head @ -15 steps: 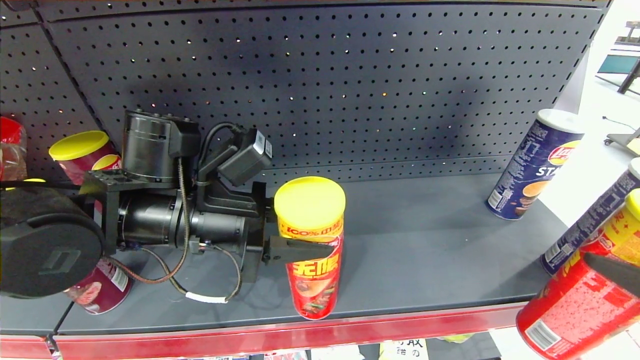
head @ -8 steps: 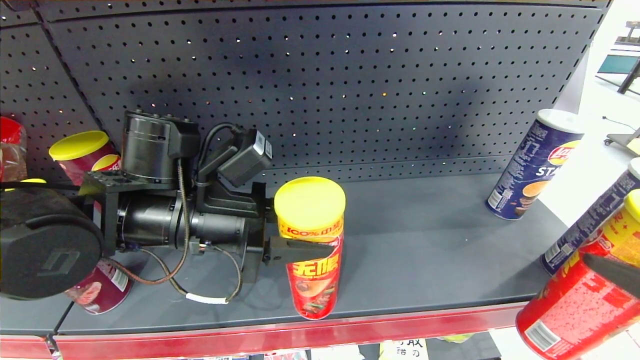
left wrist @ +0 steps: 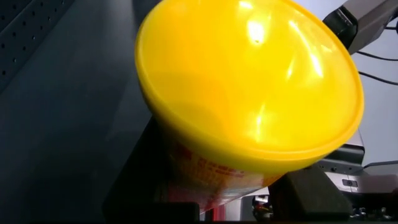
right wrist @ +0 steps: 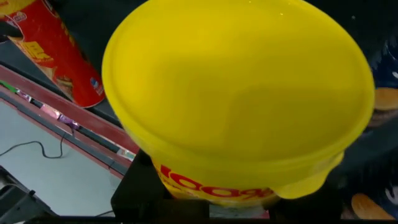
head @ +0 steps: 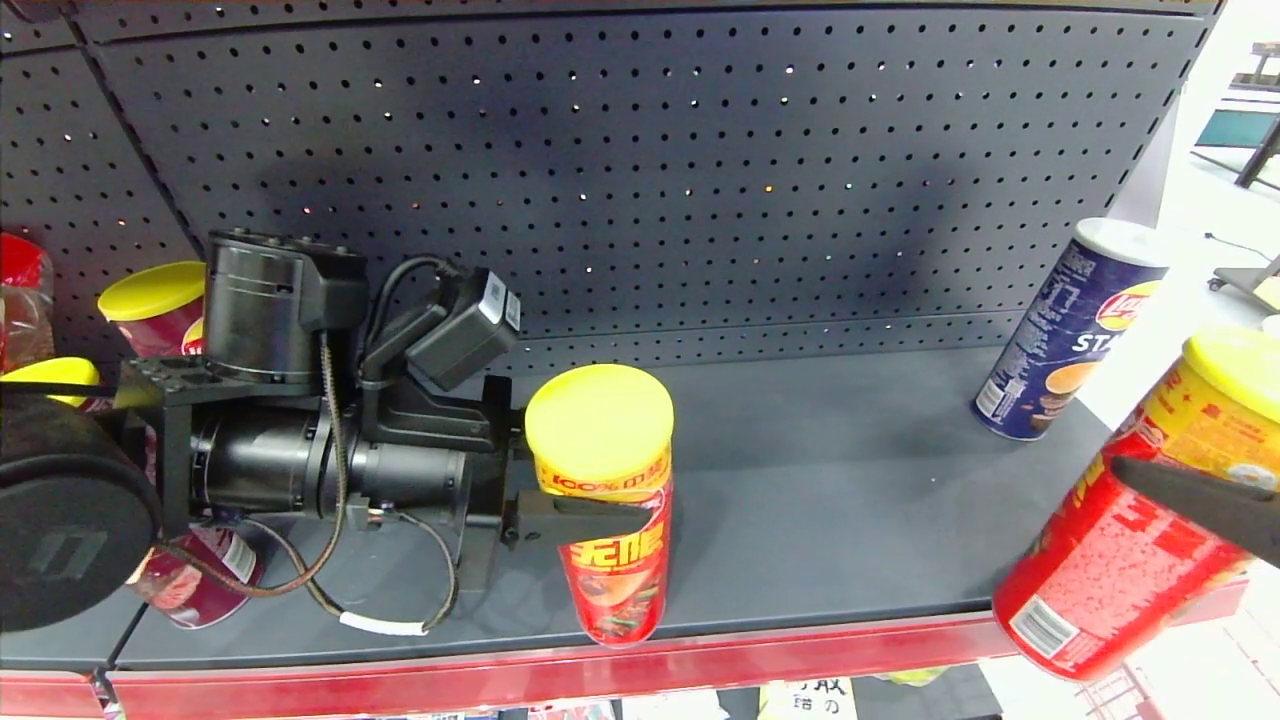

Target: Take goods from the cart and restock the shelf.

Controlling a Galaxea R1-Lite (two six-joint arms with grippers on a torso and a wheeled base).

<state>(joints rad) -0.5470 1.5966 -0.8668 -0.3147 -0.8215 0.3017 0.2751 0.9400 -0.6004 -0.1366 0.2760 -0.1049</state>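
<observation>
— Grey pegboard (head: pixel 700 150) backs a dark shelf (head: pixel 850 500) with a red lip. What do we record as stocked?

— Two blue cans (head: pixel 1065 330) standing at the right end, yellow-lidded cans (head: pixel 160 295) at the left end; all lidded, contents unseen.

— And in hand?

— We note the left gripper (head: pixel 600 510) pinching a red can (head: pixel 610 580), upright, at the front edge mid-shelf; whether its base rests there we cannot tell. The right gripper (head: pixel 1165 500) clamps a second red can (head: pixel 1090 590), tilted, lid leaning right, before the shelf's right front corner. We judge its slot lies leftward and rearward, between the left-held can and the blue ones.
</observation>
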